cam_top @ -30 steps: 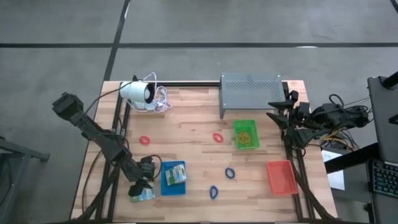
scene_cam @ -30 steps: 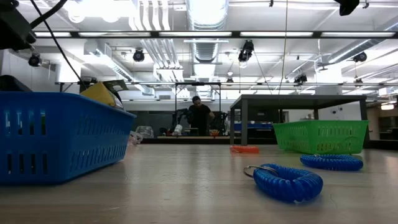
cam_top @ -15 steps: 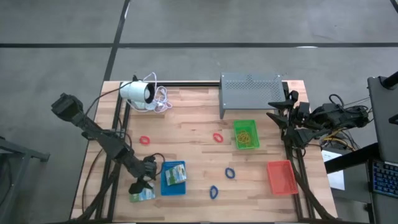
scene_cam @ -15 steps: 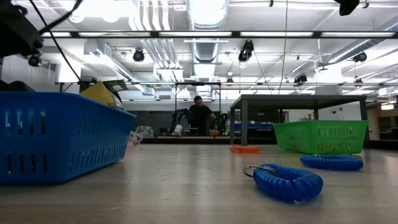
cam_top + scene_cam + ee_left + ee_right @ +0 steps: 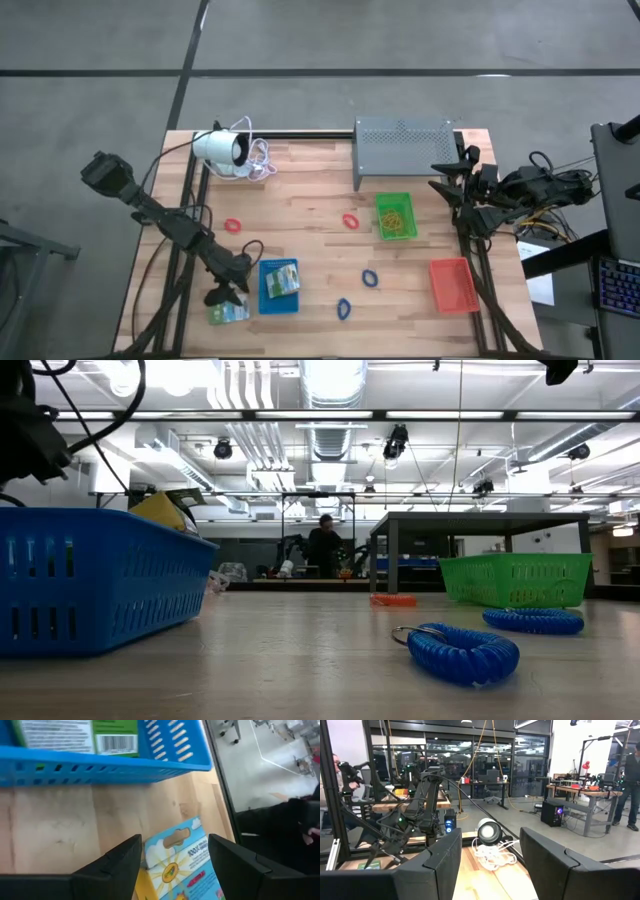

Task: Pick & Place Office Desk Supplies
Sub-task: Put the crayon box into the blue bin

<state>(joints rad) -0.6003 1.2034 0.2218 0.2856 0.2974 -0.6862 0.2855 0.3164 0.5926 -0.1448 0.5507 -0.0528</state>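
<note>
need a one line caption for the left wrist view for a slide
Open left gripper poised over a crayon packet lying on the wooden table beside the blue tray.

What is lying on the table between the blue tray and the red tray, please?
In the high view, two blue coil loops lie on bare wood between the blue tray and the red tray.

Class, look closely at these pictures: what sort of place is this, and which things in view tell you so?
Most likely a robotics lab or workshop: black-framed workbenches with equipment, exposed ceiling ducts and strip lights, and a wooden-topped test table with mounted robot arms.
</note>
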